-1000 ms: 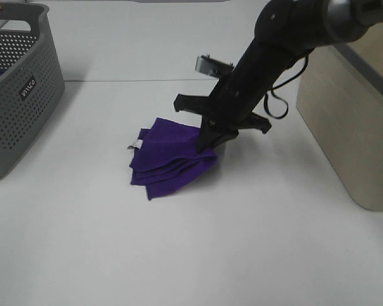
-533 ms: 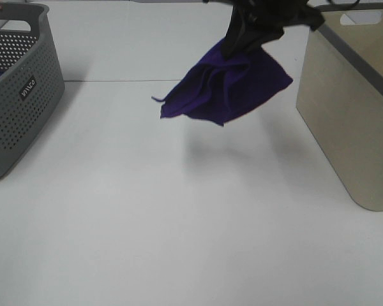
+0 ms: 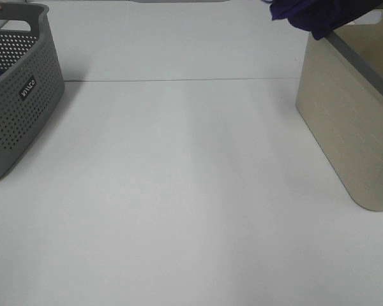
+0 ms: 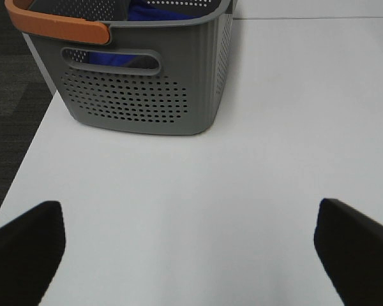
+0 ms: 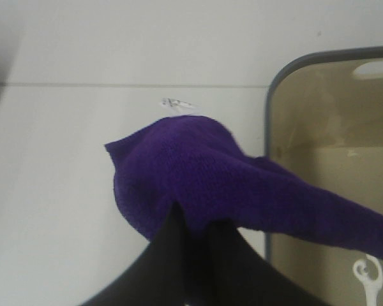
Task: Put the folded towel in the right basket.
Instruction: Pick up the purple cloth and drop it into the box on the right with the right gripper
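Note:
The folded purple towel [image 3: 314, 14] hangs at the top right of the exterior high view, just above the near rim of the beige right basket [image 3: 351, 121]. The arm holding it is out of that frame. In the right wrist view my right gripper [image 5: 195, 233] is shut on the towel [image 5: 198, 172], which drapes across the basket's grey rim [image 5: 274, 76] with the beige inside beyond. My left gripper [image 4: 191, 245] is open and empty over the bare table, its two dark fingertips [image 4: 25, 245] wide apart.
A grey perforated basket [image 3: 16, 83] with an orange handle stands at the left; it also shows in the left wrist view [image 4: 140, 83] with blue cloth inside. The white table [image 3: 179, 191] spreads between the two baskets.
My right gripper has lifted the towel off the table and carried it up and to the right, from mid-table to above the beige basket's rim. The left arm has not moved.

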You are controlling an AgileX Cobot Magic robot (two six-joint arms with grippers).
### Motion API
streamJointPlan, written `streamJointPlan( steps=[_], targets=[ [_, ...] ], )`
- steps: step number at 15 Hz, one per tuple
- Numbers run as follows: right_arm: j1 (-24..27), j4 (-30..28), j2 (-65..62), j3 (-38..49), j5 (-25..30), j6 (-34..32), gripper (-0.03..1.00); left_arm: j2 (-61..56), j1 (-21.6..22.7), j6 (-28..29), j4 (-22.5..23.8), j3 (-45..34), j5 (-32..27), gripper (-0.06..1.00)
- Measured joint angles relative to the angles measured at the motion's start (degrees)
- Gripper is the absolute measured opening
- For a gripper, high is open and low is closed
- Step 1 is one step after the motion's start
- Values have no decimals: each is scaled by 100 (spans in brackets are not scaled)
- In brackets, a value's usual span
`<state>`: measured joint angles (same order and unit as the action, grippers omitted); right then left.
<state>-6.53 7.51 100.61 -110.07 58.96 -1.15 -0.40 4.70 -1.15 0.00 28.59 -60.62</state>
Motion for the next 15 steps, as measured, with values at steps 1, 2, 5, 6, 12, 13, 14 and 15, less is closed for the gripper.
streamJointPlan(
  steps=[1, 2, 5, 6, 12, 13, 14, 15],
  targets=[
    [218, 29, 23, -34, -109, 23, 4, 0, 0, 0, 0, 0, 0, 99],
    [653, 40, 189, -52, -206, 115, 4, 0, 0, 0, 0, 0, 0, 99],
    [1163, 132, 527, -52, -206, 183, 4, 0, 0, 0, 0, 0, 0, 99],
    [1335, 201, 630, -52, -235, 258, 4, 0, 0, 0, 0, 0, 0, 99],
    [1473, 120, 951, -69, -401, 476, 4, 0, 0, 0, 0, 0, 0, 99],
    [1478, 69, 1094, -69, -321, 476, 4, 0, 0, 0, 0, 0, 0, 99],
    [1478, 0, 1157, -69, -246, 476, 4, 0, 0, 0, 0, 0, 0, 99],
    [1478, -29, 1226, -69, -109, 476, 4, 0, 0, 0, 0, 0, 0, 99]
  ],
)
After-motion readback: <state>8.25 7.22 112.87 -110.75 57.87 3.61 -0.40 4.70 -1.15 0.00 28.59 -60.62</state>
